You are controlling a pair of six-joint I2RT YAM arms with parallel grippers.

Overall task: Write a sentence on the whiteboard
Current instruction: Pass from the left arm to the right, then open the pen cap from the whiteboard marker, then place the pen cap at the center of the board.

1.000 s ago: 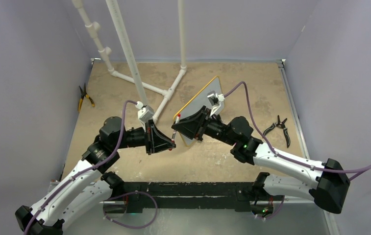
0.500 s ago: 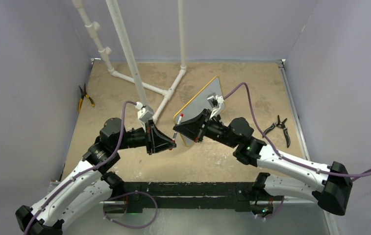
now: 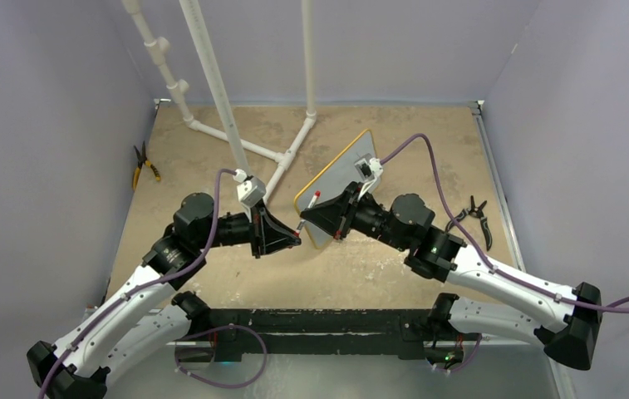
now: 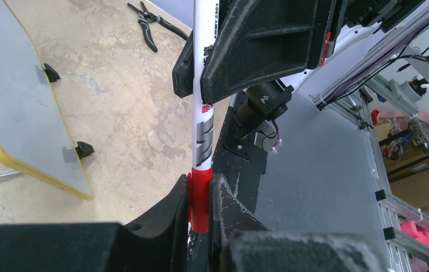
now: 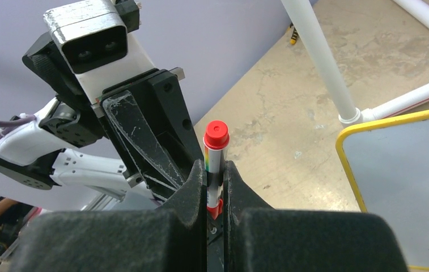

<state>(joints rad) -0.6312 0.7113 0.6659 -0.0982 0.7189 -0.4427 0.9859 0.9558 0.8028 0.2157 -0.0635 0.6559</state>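
**Top view**
- My left gripper (image 3: 295, 241): jaws pressed together on the lower end of a marker (image 3: 309, 209), just off the near corner of the board.
- My right gripper (image 3: 305, 221): clamped on the same marker higher up the barrel. My two sets of fingertips are almost touching, and the marker's red butt end sticks out above the right one.
- whiteboard (image 3: 346, 166): yellow-framed, set diagonally at the middle of the table (image 3: 211, 166), face plain grey. My right gripper covers its near part.
- white pipe frame (image 3: 236, 137): behind my left arm.
- yellow-handled pliers (image 3: 144, 165): by the left wall.
- black pliers (image 3: 473, 218): beside my right forearm.

**Left wrist view**
- This view shows what the top view cannot: my left fingers (image 4: 166, 212) pinch the red cap (image 4: 199, 195). The white printed barrel rises out of the cap into my right fingers overhead, where its upper length still shows.
- The whiteboard (image 4: 13, 96) lies to the left, tilted, with two black feet (image 4: 83, 150) along its edge.
- The black pliers (image 4: 152, 25) lie on the table beyond.

**Right wrist view**
- My right fingers (image 5: 189, 192) are tight on the barrel (image 5: 214, 170), with the red end above them and a sliver of red below.
- My left gripper, camera housing on top, sits at the upper left against the grey wall.
- The whiteboard's (image 5: 404, 192) rounded yellow corner sits to the right.
- The pipe frame (image 5: 319, 62) crosses the upper right.
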